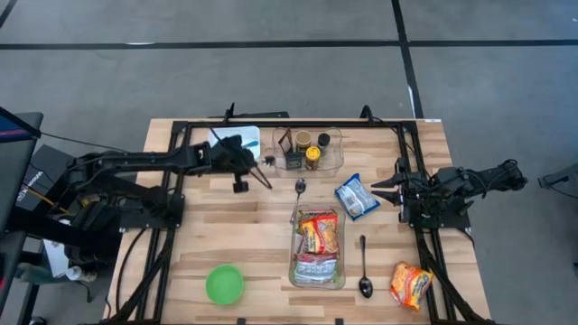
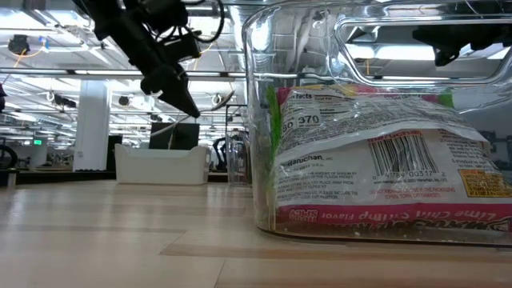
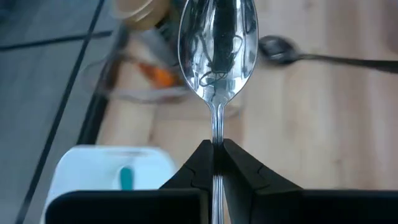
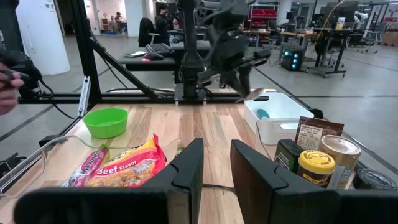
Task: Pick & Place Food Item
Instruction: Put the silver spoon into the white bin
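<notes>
My left gripper (image 3: 213, 163) is pinched tight on the handle of a spoon (image 3: 217, 46), held in the air near the white bin (image 1: 246, 137) and the clear tray of jars (image 1: 312, 150) at the table's far side. My right gripper (image 4: 216, 167) waits beside the blue packet (image 1: 356, 196) with its fingers narrowly parted around nothing. Progress looks partial to me: ramen packs already lie in the clear container (image 1: 317, 271), while an orange pack (image 1: 412, 283) at the near right corner and the blue packet remain on the table (image 1: 262, 253), and the spoon in hand is no food item.
</notes>
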You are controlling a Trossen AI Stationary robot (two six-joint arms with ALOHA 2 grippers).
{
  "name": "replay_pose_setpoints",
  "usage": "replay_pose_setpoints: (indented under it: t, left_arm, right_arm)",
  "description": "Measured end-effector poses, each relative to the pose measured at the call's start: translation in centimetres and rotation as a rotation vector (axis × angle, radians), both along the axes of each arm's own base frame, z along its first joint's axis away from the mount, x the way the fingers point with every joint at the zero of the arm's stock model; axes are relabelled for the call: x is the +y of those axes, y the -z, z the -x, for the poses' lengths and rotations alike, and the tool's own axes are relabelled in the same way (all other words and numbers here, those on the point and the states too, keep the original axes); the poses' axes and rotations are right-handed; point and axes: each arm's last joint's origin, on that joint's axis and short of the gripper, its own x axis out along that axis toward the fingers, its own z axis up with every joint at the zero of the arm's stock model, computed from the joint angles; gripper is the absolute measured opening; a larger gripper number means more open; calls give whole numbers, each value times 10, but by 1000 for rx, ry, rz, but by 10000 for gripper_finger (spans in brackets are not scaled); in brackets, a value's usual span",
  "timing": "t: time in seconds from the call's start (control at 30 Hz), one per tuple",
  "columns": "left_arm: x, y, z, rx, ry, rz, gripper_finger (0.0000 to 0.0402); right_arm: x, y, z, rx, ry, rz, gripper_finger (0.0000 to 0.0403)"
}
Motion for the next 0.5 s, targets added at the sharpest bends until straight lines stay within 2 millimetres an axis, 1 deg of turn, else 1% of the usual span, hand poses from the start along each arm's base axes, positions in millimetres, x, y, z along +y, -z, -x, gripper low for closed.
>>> replay_pose_setpoints:
  t: [0.23, 0.4, 0.5]
  left_arm:
    - [32, 0, 13, 14, -125, -10, 7]
    - [51, 1, 24, 41, -187, -20, 8]
    - [59, 2, 30, 56, -194, -19, 7]
  right_arm:
    - [0, 0, 0, 0, 0, 0, 74]
    - [0, 0, 0, 0, 0, 0, 74]
    - [0, 0, 0, 0, 1, 0, 74]
